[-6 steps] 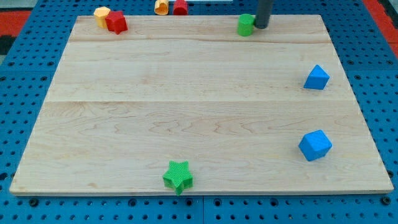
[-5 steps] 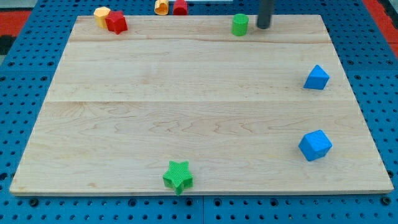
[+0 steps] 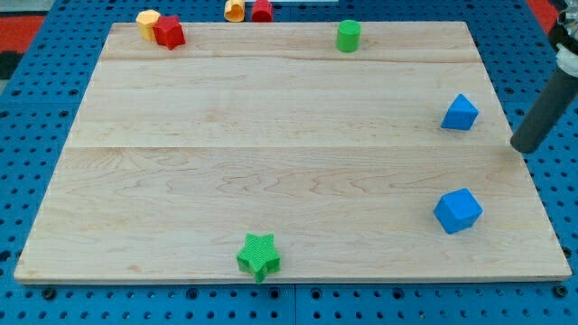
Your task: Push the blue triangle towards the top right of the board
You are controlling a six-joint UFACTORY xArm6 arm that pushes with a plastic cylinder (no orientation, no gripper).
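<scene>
The blue triangle [image 3: 460, 113] lies near the board's right edge, in its upper half. My tip [image 3: 524, 147] is at the right edge of the wooden board [image 3: 271, 153], to the right of and slightly below the blue triangle, a short gap apart from it. A blue hexagonal block [image 3: 457, 211] lies lower down, to the lower left of my tip.
A green cylinder [image 3: 348, 36] stands at the top edge. A red star-like block [image 3: 168, 32] and a yellow block [image 3: 147, 20] sit at the top left. A yellow block [image 3: 235, 10] and a red block [image 3: 262, 10] lie just beyond the top edge. A green star [image 3: 258, 255] is at the bottom.
My tip has moved from beside the green cylinder at the top edge down to the board's right edge next to the blue triangle. The green cylinder shifted slightly left earlier. Other blocks have not moved.
</scene>
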